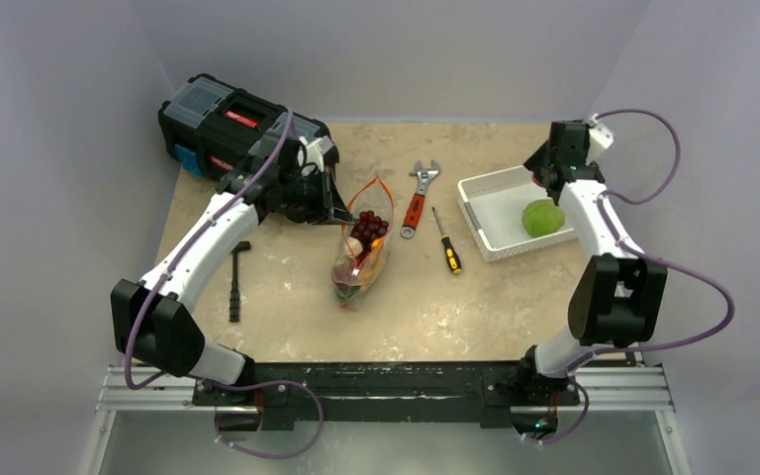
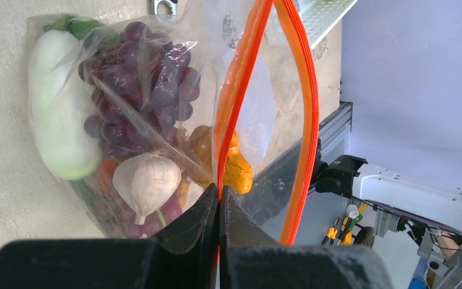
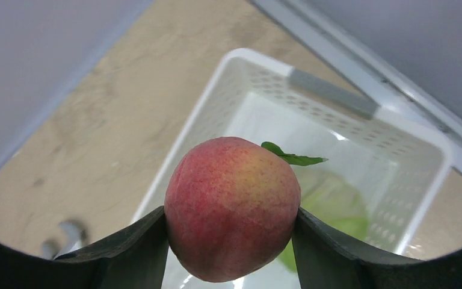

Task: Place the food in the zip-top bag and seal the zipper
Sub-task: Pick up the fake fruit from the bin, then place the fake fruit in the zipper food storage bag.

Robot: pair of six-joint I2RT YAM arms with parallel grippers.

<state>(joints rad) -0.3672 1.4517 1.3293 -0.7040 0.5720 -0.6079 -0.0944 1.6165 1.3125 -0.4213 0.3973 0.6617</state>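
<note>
L pincer (image 2: 219, 194) is clenched tight on one lip of the thin red-orange zipper strip (image 2: 236, 90) of the clear crinkly plastic zip-top bag (image 1: 361, 265). It holds the mouth up. The other lip bows away, so the opening gapes as a long loop. Bag lies mid-table (image 1: 455, 317), just left of the red-handled wrench (image 1: 418, 203) & yellow-black screwdriver (image 1: 446, 247).

Already inside:
- dark purple grape bunch (image 2: 138, 78)
- white-green radish (image 2: 57, 114)
- pale garlic-like bulb (image 2: 147, 180)
- orange piece (image 2: 237, 171) near the mouth
- some leafy green + more orange lower down, too jumbled to sort

R pincer (image 3: 231, 220) is grasping a round pink-red fruit (image 3: 231, 205) w/ a small green leaf, one finger on each flank. It's lifted over the white slotted plastic basket (image 1: 495, 208) at the table's right side. Round green cabbage (image 1: 542, 218) sits in the basket, untouched.

Step in hand, as I read it: loading phase. Fruit is picked, and the carry to the bag has begun. Zipper is unsealed.

Next move calls for continuing to swing the fruit across, clear of wrench & screwdriver, to the bag mouth. Line it up betw. the two orange lips and release w/o snagging the free lip or bumping the L pincer. Fruit looks fat vs the gap, so the mouth prob. needs to be held wide. Cabbage + sealing are left after that.
</note>
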